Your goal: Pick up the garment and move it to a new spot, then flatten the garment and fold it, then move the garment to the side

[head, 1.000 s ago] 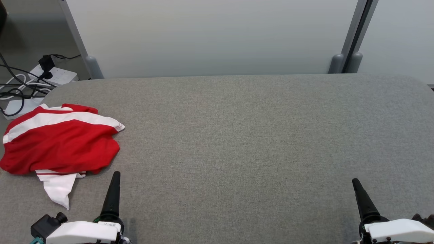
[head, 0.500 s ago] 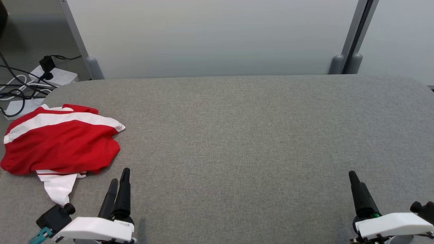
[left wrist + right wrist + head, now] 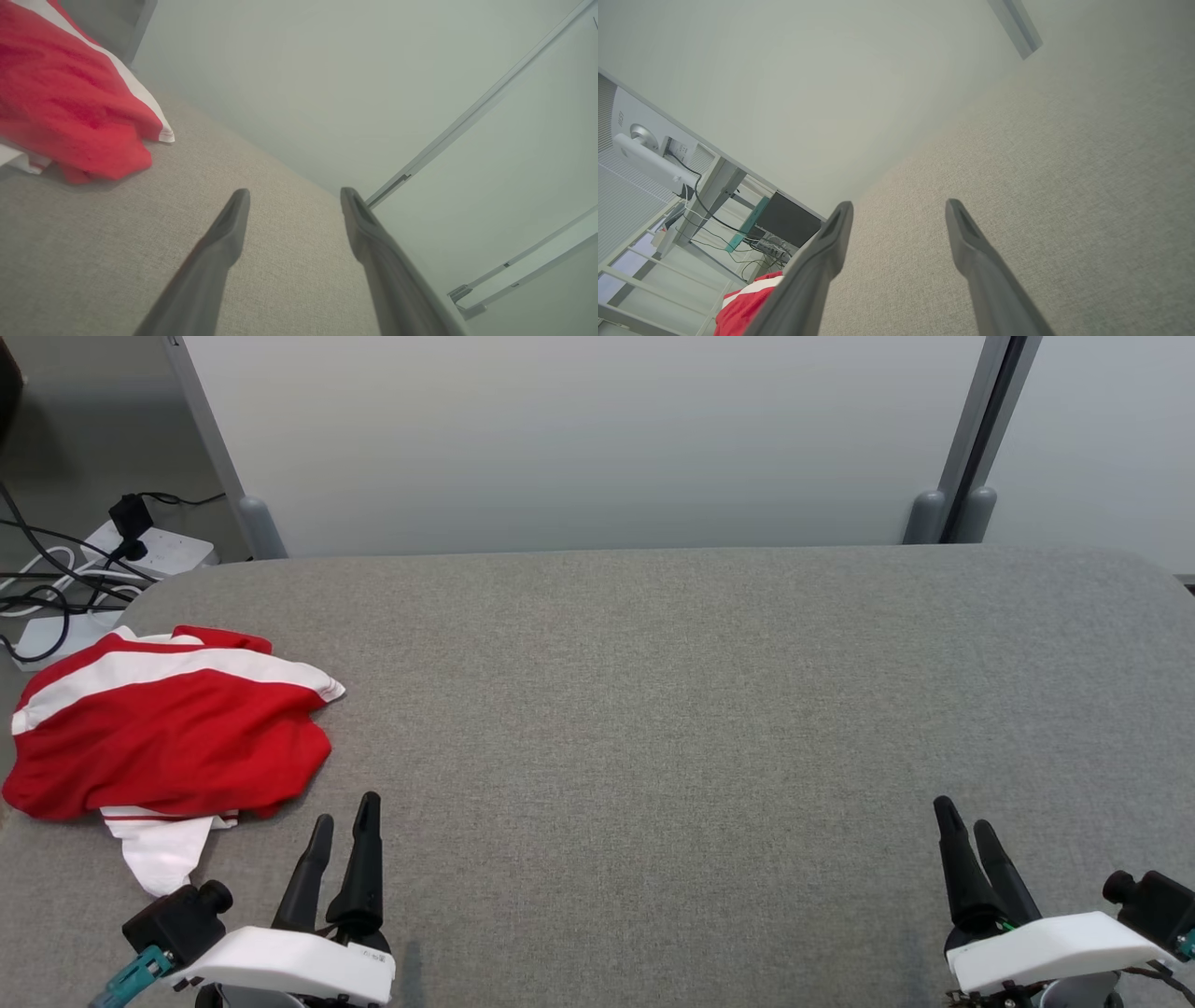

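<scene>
The left fingers (image 3: 364, 868), wide and empty like the right fingers (image 3: 957, 868), should reach the garment (image 3: 168, 737) just to their left and pinch a raised fold.

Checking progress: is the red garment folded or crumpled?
Crumpled. The red-and-white garment lies bunched in uneven layers, a white part sticking out.

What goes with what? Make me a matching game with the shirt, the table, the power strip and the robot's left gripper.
Things:
1. shirt
2. table
3. power strip
4. left gripper

Descriptions:
a. plain grey
b. open and empty
c. red and white
d. on the floor among cables

Pairs: 1-c, 2-a, 3-d, 4-b
</scene>
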Robot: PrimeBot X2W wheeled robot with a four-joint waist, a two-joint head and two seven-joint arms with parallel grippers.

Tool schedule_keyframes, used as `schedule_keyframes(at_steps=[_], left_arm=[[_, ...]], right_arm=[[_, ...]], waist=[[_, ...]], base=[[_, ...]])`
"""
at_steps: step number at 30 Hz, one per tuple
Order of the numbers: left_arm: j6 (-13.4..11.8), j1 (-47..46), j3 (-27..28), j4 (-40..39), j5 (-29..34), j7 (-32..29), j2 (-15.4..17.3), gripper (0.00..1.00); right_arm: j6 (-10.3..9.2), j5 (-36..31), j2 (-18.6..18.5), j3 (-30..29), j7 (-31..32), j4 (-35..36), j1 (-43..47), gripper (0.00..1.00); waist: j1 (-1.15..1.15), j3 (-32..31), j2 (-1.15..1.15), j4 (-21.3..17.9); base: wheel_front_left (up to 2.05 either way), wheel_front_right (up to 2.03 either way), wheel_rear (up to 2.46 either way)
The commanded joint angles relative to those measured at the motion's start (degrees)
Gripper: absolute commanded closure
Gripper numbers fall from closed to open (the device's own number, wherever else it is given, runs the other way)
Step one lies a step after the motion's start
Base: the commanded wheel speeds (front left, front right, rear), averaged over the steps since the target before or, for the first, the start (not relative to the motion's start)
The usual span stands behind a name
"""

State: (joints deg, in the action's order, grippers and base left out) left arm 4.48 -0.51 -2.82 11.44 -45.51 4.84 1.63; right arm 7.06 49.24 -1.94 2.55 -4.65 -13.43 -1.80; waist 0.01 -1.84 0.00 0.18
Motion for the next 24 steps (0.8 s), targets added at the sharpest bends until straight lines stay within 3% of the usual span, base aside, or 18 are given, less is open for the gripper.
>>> schedule_keyframes(at_steps=[1, 24], left_arm=[[-0.36, -3.47, 0.73, -2.16, 2.21, 0.93, 0.88, 0.00], [-2.04, -4.03, -0.82, -4.76, 18.82, 4.81, 1.03, 0.00]], right_arm=[[0.31, -1.93, -0.44, 1.20, -1.14, 2.26, -2.53, 0.00], [0.36, -18.36, -0.65, 3.39, -5.01, 3.53, -3.06, 0.00]], waist=[[-0.01, -0.06, 0.00, 0.00], [-0.01, -0.73, 0.00, 0.11]], base=[[0.00, 0.00, 0.00], [0.00, 0.00, 0.00]])
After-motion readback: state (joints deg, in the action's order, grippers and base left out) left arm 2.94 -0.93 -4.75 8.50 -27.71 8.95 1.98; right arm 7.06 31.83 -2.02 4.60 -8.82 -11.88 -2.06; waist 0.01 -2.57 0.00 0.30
